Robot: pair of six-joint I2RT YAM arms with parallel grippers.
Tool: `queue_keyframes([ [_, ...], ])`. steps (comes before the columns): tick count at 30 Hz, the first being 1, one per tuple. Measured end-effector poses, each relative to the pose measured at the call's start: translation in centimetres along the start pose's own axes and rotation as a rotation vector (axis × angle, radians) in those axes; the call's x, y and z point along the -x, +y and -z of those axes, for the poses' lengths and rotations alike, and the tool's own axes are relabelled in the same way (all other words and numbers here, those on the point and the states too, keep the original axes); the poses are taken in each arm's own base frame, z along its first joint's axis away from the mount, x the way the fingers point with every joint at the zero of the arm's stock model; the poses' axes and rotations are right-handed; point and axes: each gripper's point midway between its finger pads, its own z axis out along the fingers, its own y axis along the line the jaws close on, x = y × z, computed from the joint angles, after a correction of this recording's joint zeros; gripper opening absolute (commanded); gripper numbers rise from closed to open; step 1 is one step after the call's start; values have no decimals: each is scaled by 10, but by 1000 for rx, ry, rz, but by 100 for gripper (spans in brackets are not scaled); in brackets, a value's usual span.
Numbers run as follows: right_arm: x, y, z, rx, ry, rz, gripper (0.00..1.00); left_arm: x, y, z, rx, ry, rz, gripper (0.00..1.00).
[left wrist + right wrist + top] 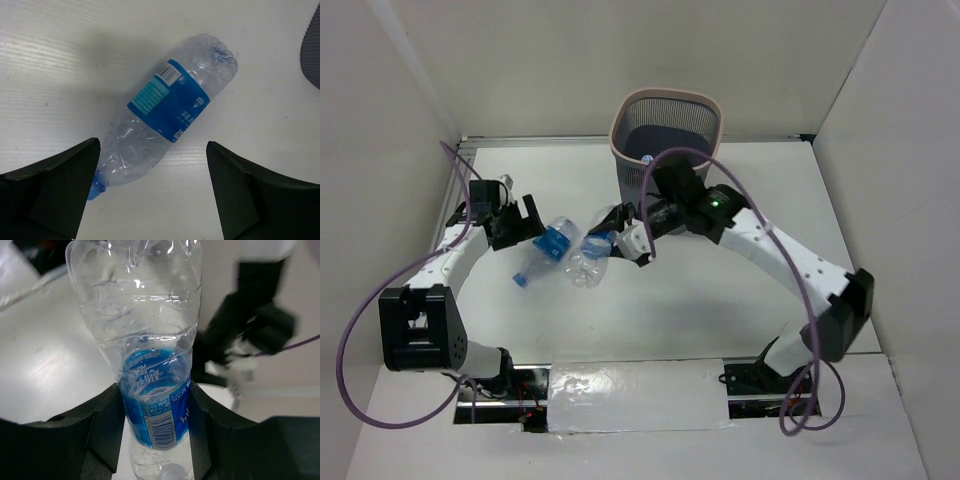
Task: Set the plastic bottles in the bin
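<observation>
A clear bottle with a blue label (546, 247) lies on the table with its blue cap toward the near side. It also shows in the left wrist view (170, 107). My left gripper (533, 228) (152, 147) is open just above it, with the neck end below the jaws and untouched. My right gripper (618, 240) (156, 405) is shut on a second clear blue-labelled bottle (588, 262) (145, 315), clamped at the label. The mesh bin (665, 98) stands at the back, just behind the right gripper. Other bottles are out of view.
The bin's dark mesh wall (313, 45) shows at the right edge of the left wrist view. A small blue item (647, 158) lies inside the bin. White walls enclose the table on the left, back and right. The left arm (252, 315) shows blurred beyond the held bottle.
</observation>
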Motion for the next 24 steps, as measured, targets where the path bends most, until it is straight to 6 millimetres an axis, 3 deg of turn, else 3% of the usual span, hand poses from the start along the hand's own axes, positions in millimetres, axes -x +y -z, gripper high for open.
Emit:
queue_keyframes([
  [4, 69, -60, 25, -186, -84, 12, 34, 7, -6, -5, -38, -6, -45, 100],
  [6, 80, -96, 43, -309, -62, 2, 36, 10, -9, -8, -54, 1, -62, 100],
  [8, 73, -130, 67, -436, -10, -24, 37, 12, -12, -12, -77, 12, -85, 100],
  [10, 50, -160, 98, -556, 56, -68, 39, 13, -17, -16, -106, 25, -109, 100],
  [12, 13, -187, 138, -683, 138, -117, 44, 17, -21, -19, -129, 34, -134, 100],
  [16, -79, -198, 197, -806, 284, -282, 98, 23, -25, -28, -142, 50, -180, 100],
  [18, -120, -200, 212, -828, 332, -362, 100, 24, -26, -34, -140, 64, -207, 100],
  [20, -147, -193, 214, -819, 350, -453, 100, 21, -28, -43, -134, 92, -238, 100],
  [24, -168, -172, 214, -809, 350, -594, 100, 2, -42, -61, -131, 172, -330, 100],
])
